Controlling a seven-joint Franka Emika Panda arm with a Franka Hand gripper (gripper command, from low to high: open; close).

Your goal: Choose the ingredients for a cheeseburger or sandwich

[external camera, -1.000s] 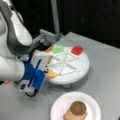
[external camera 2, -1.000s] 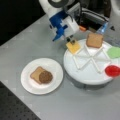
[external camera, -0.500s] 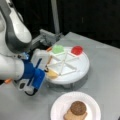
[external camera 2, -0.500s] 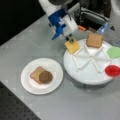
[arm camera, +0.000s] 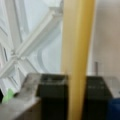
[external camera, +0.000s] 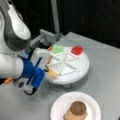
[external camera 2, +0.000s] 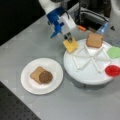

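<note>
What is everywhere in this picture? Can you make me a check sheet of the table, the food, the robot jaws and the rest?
Surface: grey table.
Job's things: white paper plate bears a bread square with the brown patty on it. Divided white tray holds a second bread square, green leaf and red disc, each in its own compartment.
Clutter: nothing seen.
Grippers: gripper, at the tray's edge, jaws shut on the cheese square.
Cables: black cable looped under the gripper.
Surroundings: dark backdrop, metal post, metal fixture behind the tray.
</note>
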